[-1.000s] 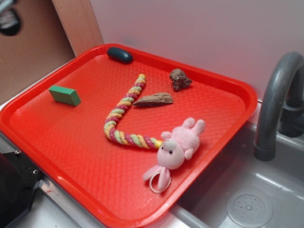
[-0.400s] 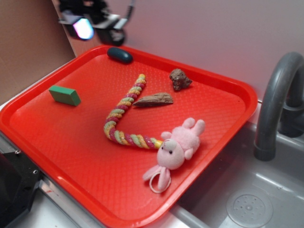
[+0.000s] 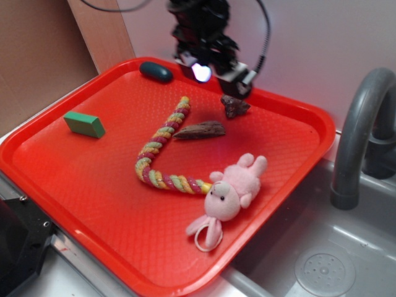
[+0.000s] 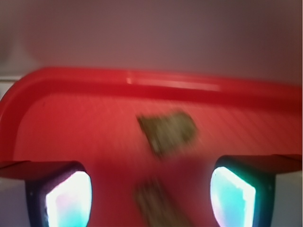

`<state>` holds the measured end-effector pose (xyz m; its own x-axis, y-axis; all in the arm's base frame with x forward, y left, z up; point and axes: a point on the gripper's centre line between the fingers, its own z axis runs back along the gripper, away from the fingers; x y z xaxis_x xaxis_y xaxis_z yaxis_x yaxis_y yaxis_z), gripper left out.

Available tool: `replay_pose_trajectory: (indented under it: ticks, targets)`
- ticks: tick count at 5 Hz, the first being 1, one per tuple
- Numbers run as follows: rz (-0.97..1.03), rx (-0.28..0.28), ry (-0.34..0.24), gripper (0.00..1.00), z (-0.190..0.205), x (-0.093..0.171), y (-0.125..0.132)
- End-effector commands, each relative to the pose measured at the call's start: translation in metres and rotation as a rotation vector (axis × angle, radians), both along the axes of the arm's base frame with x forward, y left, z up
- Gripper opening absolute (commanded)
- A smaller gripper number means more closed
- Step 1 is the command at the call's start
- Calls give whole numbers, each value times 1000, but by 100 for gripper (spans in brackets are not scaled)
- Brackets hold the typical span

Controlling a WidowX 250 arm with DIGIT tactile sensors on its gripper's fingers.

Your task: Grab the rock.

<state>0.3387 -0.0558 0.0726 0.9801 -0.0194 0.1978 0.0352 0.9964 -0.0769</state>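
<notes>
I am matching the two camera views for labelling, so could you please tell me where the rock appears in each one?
Exterior: the rock lies on the tray's far side, just below the pincer, beyond the wood-like piece.
Wrist: the rock shows blurred near the centre, between the two lit fingers.
Shared landmark: the red tray's far rim behind the rock.

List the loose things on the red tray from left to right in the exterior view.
green block → teal pebble → wood piece → rock; the rope and plush span too widely to place.
</notes>
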Motion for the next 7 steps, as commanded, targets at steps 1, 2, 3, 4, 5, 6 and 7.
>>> replay_pose_trajectory:
  ticks: [1, 2, 3, 4, 5, 6, 7]
  targets:
    - [-28, 62, -87, 100, -18, 25, -16]
    - [6, 90, -57, 100, -34, 29, -5]
    - [22, 131, -34, 100, -47, 30, 6]
    - [25, 194, -13, 100, -55, 28, 10]
    - [6, 204, -9, 0, -59, 24, 5]
    - [24, 222, -18, 0, -29, 9, 2]
    - [79, 223, 5, 0, 22, -16, -1]
